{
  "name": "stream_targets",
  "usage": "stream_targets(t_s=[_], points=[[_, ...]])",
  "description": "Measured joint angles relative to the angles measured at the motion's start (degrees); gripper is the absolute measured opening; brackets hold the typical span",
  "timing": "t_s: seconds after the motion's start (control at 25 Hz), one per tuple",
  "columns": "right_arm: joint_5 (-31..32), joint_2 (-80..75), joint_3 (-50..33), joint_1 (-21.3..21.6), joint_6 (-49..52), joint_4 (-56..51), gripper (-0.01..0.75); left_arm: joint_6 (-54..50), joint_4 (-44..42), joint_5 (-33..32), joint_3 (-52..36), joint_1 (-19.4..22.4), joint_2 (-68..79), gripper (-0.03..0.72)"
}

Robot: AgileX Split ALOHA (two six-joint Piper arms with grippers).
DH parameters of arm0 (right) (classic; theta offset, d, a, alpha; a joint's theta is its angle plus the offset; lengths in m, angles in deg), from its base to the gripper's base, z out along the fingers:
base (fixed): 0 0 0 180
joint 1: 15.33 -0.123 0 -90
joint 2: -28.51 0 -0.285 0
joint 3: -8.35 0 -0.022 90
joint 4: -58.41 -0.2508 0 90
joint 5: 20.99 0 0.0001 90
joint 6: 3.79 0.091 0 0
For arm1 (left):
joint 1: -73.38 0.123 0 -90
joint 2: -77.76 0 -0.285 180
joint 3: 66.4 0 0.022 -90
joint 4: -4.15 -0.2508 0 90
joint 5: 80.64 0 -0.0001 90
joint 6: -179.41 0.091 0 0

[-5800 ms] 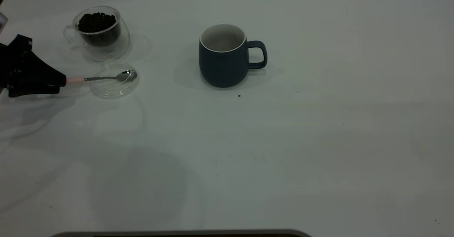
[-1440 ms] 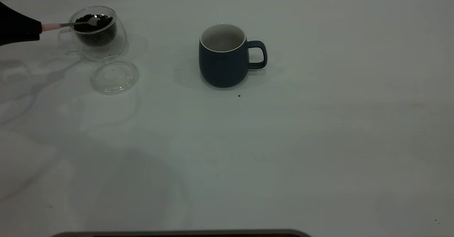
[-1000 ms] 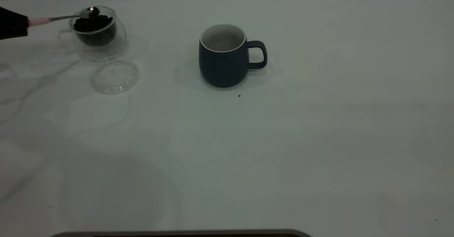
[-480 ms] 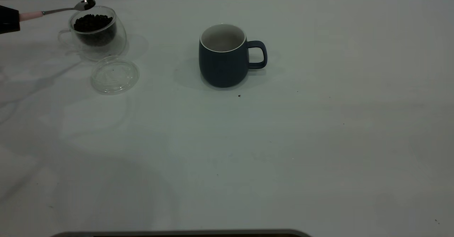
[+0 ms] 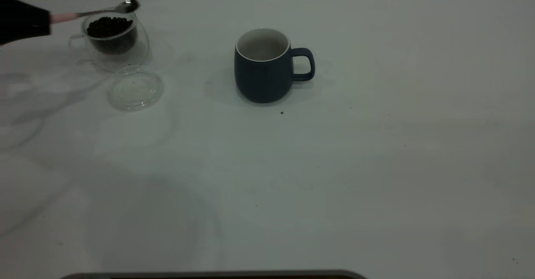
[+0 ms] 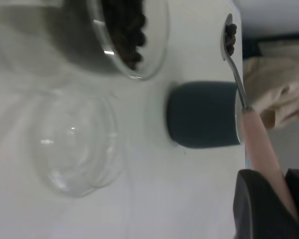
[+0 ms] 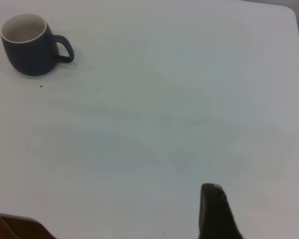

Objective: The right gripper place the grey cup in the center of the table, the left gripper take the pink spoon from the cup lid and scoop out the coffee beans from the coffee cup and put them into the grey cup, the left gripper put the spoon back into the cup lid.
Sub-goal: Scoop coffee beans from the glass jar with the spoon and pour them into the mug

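The left gripper (image 5: 25,18), clamped on the pink spoon (image 5: 98,11), held it loaded over the coffee cup (image 5: 110,36) near the table's (image 5: 376,166) far left corner; the grey cup (image 5: 263,66) stood rightward, mid-table, along the spoon's axis.

The left pincer (image 5: 39,20) is matte black with smooth, wedge-shaped tapering fingers (image 6: 259,209).

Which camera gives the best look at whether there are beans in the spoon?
The left wrist view: the pink spoon is close, with dark coffee beans visible in its bowl. The exterior view shows the spoon small and far, above the coffee cup. The right wrist view does not show it.
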Motion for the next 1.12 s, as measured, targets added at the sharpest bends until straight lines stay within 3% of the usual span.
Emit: stream_targets(t_s=[0.6,1.12], points=[[0.0,0.0,0.0,0.0,0.0,0.0,0.462,-0.1,2.6,-0.1,0.1,-12.8,0.0,0.134],[0.0,0.0,0.0,0.0,0.0,0.0,0.462,0.5,2.6,1.5,0.1,-19.6,0.0,0.134]])
